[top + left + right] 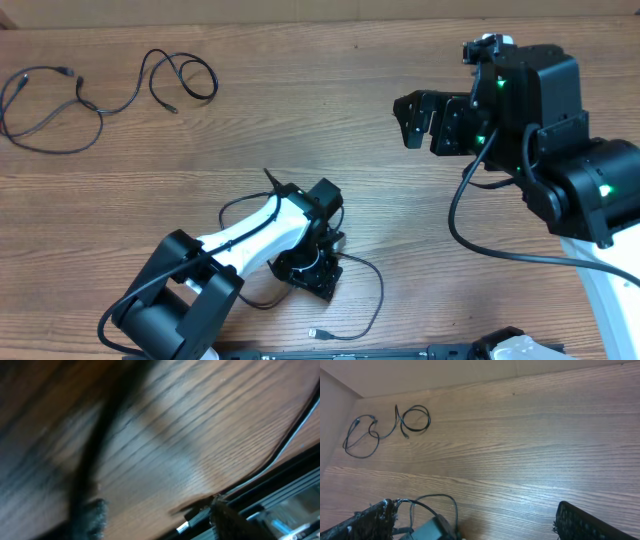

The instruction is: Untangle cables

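Observation:
Two thin black cables lie at the far left of the table: a loose loop [45, 115] [362, 440] and a curled one [180, 78] [415, 419]. A third cable [372, 295] [287, 435] loops beside my left gripper [312, 272] [157, 520], and its plug [320, 332] [192, 521] lies near the front edge. That gripper is low over the wood. Its view is blurred, but its fingers stand apart with bare table between them. My right gripper [408, 120] [475, 530] hovers open and empty at the right.
A black rail [280, 505] runs along the table's front edge, close to the left gripper. The left arm's own thick cable [245, 230] arches over its white body.

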Action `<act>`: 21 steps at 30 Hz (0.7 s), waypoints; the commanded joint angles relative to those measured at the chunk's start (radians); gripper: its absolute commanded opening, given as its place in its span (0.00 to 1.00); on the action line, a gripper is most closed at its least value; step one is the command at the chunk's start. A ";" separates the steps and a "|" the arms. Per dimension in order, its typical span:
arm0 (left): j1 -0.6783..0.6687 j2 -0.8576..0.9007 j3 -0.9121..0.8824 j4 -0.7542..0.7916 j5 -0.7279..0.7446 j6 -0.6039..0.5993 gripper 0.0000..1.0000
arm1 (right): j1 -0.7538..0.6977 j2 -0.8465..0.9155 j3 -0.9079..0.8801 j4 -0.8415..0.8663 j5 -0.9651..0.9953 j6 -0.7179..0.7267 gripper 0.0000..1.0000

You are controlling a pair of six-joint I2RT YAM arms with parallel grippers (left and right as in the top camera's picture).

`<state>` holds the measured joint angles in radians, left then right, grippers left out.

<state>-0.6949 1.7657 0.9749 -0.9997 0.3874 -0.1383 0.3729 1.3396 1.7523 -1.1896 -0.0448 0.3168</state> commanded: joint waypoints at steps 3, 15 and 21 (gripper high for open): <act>-0.014 0.007 -0.006 0.033 -0.039 -0.010 0.19 | -0.003 0.007 0.015 0.007 0.007 0.001 1.00; 0.083 0.005 0.138 -0.055 -0.244 -0.045 0.04 | -0.003 0.007 0.015 0.014 0.007 0.001 1.00; 0.173 0.005 0.426 -0.211 -0.351 -0.033 0.04 | -0.003 0.007 0.015 0.015 0.025 0.001 1.00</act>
<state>-0.5598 1.7699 1.2537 -1.1713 0.1238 -0.1661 0.3729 1.3506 1.7523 -1.1809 -0.0437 0.3176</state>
